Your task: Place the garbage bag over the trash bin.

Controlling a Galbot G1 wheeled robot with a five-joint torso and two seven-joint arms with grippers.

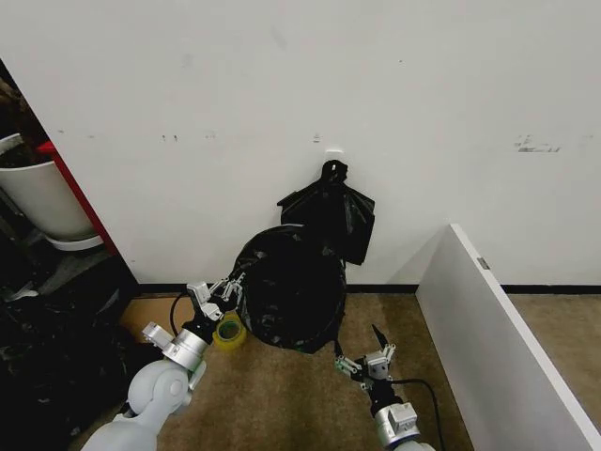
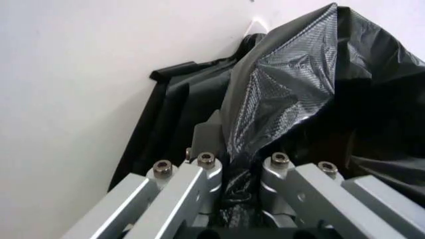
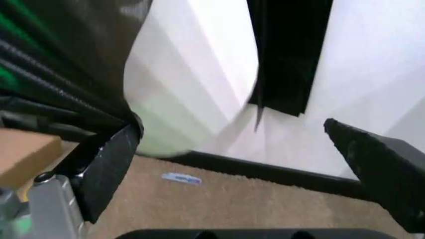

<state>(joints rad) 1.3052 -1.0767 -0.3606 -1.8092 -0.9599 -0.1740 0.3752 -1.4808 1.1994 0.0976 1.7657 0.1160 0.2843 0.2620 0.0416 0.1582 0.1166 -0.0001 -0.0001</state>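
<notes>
We pinch the garbage bag [image 1: 286, 291], draped over the trash bin [image 3: 176, 94] against the wall, with our left gripper [image 1: 225, 293] at its left edge. Our right gripper [image 1: 362, 362] hangs wide open, just below the bag's right side.

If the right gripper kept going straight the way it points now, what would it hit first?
Most likely the trash bin: the right gripper, jaws open, points at the bin's lower wall, where the garbage bag hem hangs. Depth is unclear, so the bag's hem might brush it first.
</notes>
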